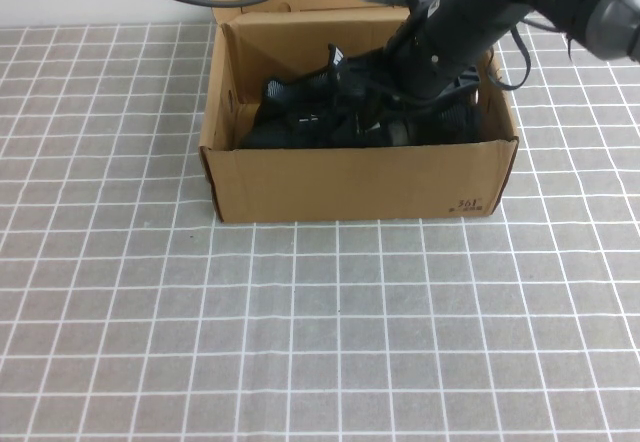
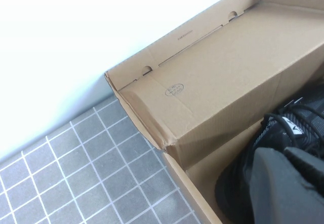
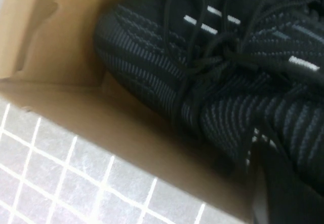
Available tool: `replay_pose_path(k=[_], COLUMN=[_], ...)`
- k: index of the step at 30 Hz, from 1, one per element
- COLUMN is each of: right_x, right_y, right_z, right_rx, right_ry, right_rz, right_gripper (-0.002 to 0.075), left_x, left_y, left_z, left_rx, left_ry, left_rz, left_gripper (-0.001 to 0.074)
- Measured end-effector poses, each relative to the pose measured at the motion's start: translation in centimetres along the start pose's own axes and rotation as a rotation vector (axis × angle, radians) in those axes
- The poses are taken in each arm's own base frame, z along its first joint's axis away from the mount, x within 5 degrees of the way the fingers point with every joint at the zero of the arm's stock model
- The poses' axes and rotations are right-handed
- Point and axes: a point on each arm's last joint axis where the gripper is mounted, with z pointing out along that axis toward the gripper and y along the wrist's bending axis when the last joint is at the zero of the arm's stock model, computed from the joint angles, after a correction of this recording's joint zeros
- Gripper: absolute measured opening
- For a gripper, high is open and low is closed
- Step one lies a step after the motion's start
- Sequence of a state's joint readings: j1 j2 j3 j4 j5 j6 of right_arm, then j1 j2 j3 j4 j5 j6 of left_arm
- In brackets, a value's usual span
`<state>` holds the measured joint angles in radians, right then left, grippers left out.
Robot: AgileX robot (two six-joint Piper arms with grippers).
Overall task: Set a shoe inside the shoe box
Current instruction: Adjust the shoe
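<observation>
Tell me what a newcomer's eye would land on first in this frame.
The open brown shoe box at the back middle of the checked tablecloth, packed with black knit sneakers. Next, the right arm plunging into it from the upper right, its right gripper down against a shoe with short white dashes. The left gripper hangs out of frame, well above the box, facing the raised lid flap.
</observation>
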<state>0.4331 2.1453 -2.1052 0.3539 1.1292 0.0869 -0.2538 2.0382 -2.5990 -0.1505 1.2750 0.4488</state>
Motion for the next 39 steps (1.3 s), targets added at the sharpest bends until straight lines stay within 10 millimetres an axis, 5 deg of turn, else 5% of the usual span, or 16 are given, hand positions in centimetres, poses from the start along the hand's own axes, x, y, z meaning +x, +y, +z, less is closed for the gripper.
replay_pose_path(k=[3, 8, 11, 15, 24, 29, 34, 37, 39], right_x=[-0.1, -0.4, -0.4, -0.7, -3.3, -2.9, -2.7, -2.8, -2.8], right_y=[-0.2, -0.1, 0.0, 0.6, 2.7, 2.6, 1.6, 1.2, 1.0], right_z=[0.5, 0.5, 0.5, -0.3, -6.2, -6.2, -6.2, -6.3, -6.7], right_rx=[0.002, -0.009, -0.024, -0.042, 0.01, 0.03, 0.136, 0.166, 0.175], right_ry=[-0.003, -0.035, -0.04, -0.045, -0.237, -0.182, -0.148, -0.149, -0.156], right_rz=[0.008, 0.012, 0.019, 0.013, -0.19, -0.23, -0.257, -0.26, -0.258], right_gripper=[0.0056, 0.0328, 0.0423, 0.0406, 0.0307, 0.0305, 0.0304, 0.0302, 0.0286], left_x=[0.0, 0.0, 0.0, 0.0, 0.0, 0.0, 0.6, 1.4, 2.1], left_y=[0.0, 0.0, 0.0, 0.0, 0.0, -0.3, -0.9, -1.3, -1.4], left_z=[0.0, 0.0, 0.0, 0.0, 0.0, 0.5, 3.4, 5.8, 7.4], left_rx=[0.0, 0.0, 0.0, 0.0, -0.001, 0.036, 0.142, 0.193, 0.207], left_ry=[0.0, 0.0, 0.0, 0.0, 0.0, -0.005, 0.007, 0.04, 0.076], left_rz=[0.0, 0.0, 0.0, 0.0, 0.0, -0.019, -0.108, -0.177, -0.22], left_gripper=[-0.0001, -0.0001, -0.0001, -0.0001, -0.0001, -0.0001, 0.0007, 0.009, 0.0218])
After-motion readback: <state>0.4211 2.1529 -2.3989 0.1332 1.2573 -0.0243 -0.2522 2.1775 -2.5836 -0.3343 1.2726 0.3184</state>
